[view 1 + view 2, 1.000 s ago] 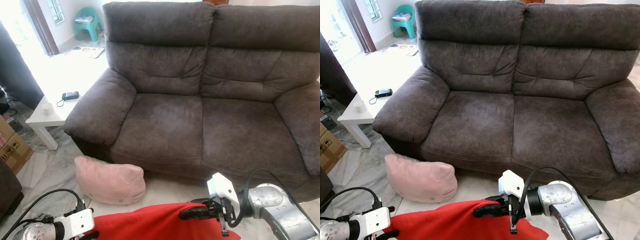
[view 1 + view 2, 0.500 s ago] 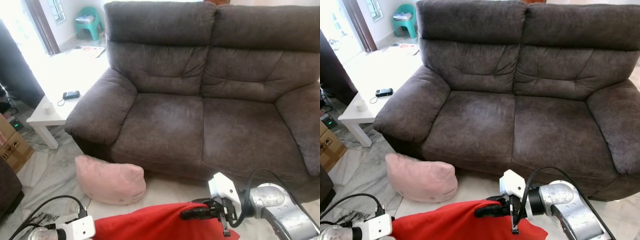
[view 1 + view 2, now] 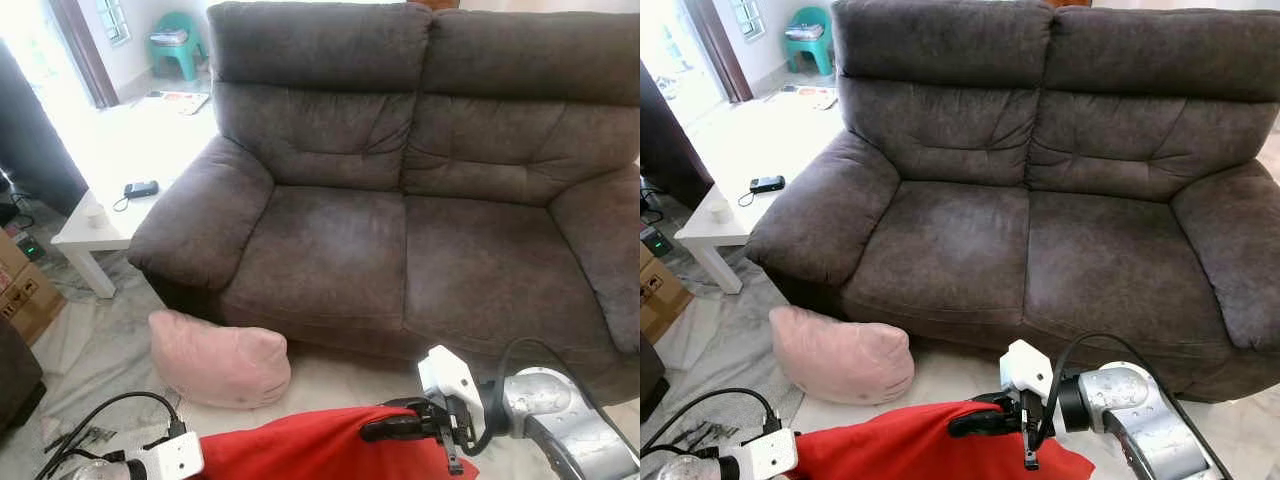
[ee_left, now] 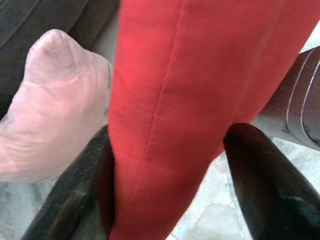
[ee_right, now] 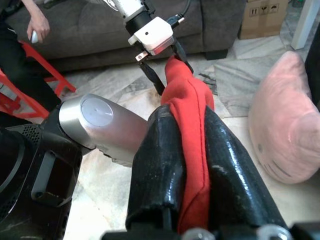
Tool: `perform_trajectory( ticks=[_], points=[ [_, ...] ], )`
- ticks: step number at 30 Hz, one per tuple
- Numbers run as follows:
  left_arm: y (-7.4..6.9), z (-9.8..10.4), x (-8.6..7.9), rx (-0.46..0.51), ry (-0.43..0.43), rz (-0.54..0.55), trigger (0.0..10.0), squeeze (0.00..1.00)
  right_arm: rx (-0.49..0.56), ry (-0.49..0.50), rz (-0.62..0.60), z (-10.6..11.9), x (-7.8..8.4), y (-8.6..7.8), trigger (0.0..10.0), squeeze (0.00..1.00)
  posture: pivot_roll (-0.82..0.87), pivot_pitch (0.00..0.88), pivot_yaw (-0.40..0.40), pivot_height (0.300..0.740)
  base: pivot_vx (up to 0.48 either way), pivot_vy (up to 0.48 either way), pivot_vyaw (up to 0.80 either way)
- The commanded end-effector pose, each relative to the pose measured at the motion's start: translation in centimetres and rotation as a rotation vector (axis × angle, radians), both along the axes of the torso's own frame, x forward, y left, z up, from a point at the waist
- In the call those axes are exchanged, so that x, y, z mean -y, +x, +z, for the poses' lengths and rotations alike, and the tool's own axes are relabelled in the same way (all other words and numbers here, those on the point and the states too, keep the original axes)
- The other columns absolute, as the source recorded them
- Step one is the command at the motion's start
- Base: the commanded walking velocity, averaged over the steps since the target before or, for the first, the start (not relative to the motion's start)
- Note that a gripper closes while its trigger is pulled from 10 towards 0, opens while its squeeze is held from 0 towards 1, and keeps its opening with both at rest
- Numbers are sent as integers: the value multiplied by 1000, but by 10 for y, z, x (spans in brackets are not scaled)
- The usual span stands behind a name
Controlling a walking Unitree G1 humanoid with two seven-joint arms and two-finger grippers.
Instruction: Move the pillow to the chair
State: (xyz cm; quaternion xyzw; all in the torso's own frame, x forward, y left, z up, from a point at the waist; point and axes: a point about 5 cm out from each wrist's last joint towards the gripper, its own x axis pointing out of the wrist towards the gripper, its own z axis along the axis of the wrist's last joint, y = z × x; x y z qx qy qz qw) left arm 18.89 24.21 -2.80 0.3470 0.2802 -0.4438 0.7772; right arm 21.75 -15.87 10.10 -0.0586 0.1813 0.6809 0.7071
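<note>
Low in front of the dark grey sofa [image 3: 400, 200], a red pillow [image 3: 320, 452] hangs between the robot's two grippers, above the marble floor [image 3: 730, 320]. The right gripper [image 3: 970, 424] has its black fingers pinched together on the pillow's right edge; the right wrist view shows red fabric squeezed tight between them. The left gripper [image 4: 165, 190] grips the pillow's other end, with the cloth pressed against both fingers [image 4: 75, 190]. A pink cushion [image 3: 218, 358] lies on the floor just beside the sofa's front corner, under the left armrest and near the red pillow. To the robot's left stands a white side table [image 3: 110, 200] carrying a small black device [image 3: 141, 189]. Further back is a teal plastic chair [image 3: 178, 45], well apart from the pillow. A cardboard box [image 3: 25, 290] sits by the table.
</note>
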Motion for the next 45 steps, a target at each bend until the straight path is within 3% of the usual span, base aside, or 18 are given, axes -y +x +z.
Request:
perform_trajectory(
  ticks=[1,30,45],
  points=[
    [0,0,-1,5,1,-1,0,0,93,81,37,24,-5,3,10000,0,-3,0,-4,740,0,0,0],
    [0,2,-5,-12,5,-18,0,0,96,82,18,20,-8,5,10000,0,9,0,2,740,0,0,0],
    [13,14,-3,56,-56,26,0,0,108,82,8,17,-13,7,10000,0,14,0,14,740,0,0,0]
  ],
)
